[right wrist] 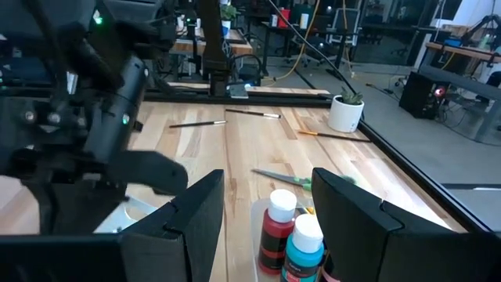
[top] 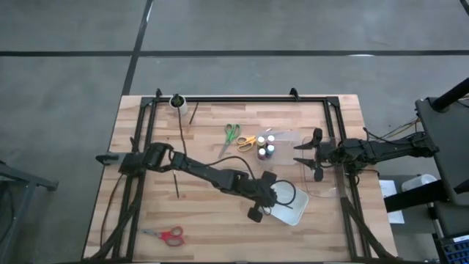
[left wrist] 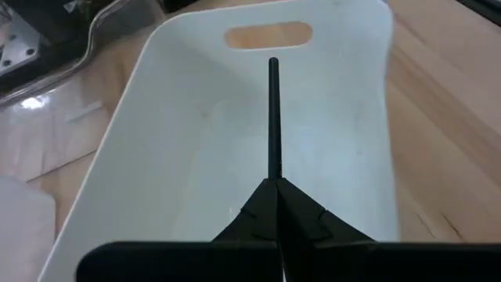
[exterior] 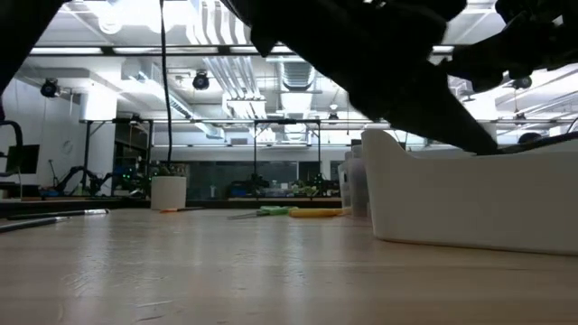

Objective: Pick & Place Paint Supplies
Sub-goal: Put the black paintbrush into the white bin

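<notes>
My left gripper (top: 267, 194) hangs over the white tray (top: 292, 213) and is shut on a thin dark brush (left wrist: 273, 117). My right gripper (top: 306, 154) waits open at the table's right, just right of the paint bottles (top: 265, 147). Its wrist view shows the red bottle (right wrist: 275, 227) and the teal bottle (right wrist: 304, 244) standing between its fingers, farther off. Green scissors (top: 231, 134) and yellow scissors (top: 247, 141) lie flat left of the bottles. Red scissors (top: 167, 235) lie near the near-left corner. Another brush (top: 176, 183) lies on the wood beside the left arm. My left gripper (left wrist: 275, 184) pinches the brush's near end (left wrist: 274, 174) between its two shut fingers. The brush runs on in line with the fingers and sticks out over the tray's inside, toward the wall with the handle slot (left wrist: 268, 35). Whether its far tip touches the tray I cannot tell.
A white round cup (top: 176, 101) stands at the far-left corner with a brush (top: 193, 111) beside it. A clear plastic sheet or lid (top: 322, 180) lies right of the tray. More brushes (right wrist: 250, 113) lie on the far side. Bare wood shows at the near edge.
</notes>
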Available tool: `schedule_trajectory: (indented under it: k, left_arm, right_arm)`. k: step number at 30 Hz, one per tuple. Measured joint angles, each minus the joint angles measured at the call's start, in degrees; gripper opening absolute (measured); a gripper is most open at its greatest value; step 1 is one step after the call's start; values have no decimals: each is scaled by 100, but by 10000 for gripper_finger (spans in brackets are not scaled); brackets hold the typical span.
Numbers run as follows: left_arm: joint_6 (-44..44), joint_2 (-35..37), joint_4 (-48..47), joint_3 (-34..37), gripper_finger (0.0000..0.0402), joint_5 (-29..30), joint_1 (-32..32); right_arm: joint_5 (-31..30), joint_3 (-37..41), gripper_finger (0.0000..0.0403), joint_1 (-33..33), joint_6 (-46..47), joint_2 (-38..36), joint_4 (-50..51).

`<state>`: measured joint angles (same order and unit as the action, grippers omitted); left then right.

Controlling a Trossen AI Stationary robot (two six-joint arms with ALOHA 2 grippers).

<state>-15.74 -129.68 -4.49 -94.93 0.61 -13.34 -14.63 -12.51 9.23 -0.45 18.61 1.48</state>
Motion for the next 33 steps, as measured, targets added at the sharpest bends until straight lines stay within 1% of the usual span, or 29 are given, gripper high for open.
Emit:
schedule_trajectory:
  k: [4, 8, 11, 14, 20, 24, 26, 28, 31, 33]
  left_arm:
    - [128, -41, 45, -49, 0, -46, 87]
    - [444, -37, -20, -40, 0, -45, 140]
    - [585, -38, -41, -40, 7, -46, 150]
    - [573, -36, -41, -40, 36, -42, 145]
    - [572, -25, -46, -38, 139, -46, 144]
    - [569, -25, -48, -36, 194, -66, 144]
    - [569, -21, -49, -36, 212, -65, 144]
    - [603, 15, -122, -37, 220, -62, 144]
    - [929, 145, -513, -134, 222, 2, 147]
    - [1095, 314, -797, -186, 220, 147, 161]
  right_arm:
    - [-2, 0, 191, 0, -1, 4, -2]
    - [0, 0, 191, 0, -13, 28, 0]
    - [0, 0, 191, 0, -2, 26, 0]
    - [0, 0, 192, 0, -9, 24, 0]
    - [0, 0, 191, 0, 0, 26, 0]
    - [0, 0, 191, 2, -8, 26, 0]
    - [0, 0, 191, 0, 0, 26, 0]
    - [0, 0, 191, 0, -14, 26, 0]
    - [2, 0, 191, 2, 0, 26, 2]
    - [3, 0, 191, 0, -13, 26, 3]
